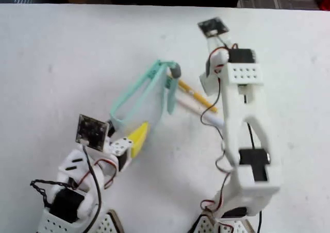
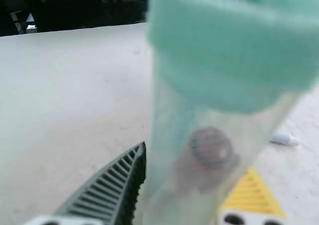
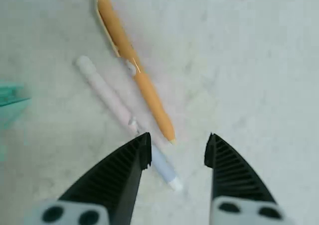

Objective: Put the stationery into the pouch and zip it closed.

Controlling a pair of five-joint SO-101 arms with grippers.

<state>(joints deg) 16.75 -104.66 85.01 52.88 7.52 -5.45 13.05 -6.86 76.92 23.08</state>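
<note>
A clear pouch (image 1: 138,103) with teal trim lies mid-table, its mouth held up and open. My left gripper (image 1: 135,136) is shut on the pouch's near end; in the left wrist view the pouch (image 2: 224,60) stands between the grey and yellow fingers of that gripper (image 2: 197,160). A dark round item (image 2: 212,148) shows through the clear wall. An orange pen (image 1: 195,95) (image 3: 132,65) and a lilac pen (image 1: 200,114) (image 3: 114,98) lie side by side on the table right of the pouch. My right gripper (image 1: 210,73) (image 3: 177,145) hangs open above their tips, holding nothing.
A small grey piece (image 1: 177,70) sits at the pouch's far end beside the orange pen. The white table (image 1: 62,63) stretches wide to the left and back. The right arm's white body (image 1: 247,119) spans the table's right half.
</note>
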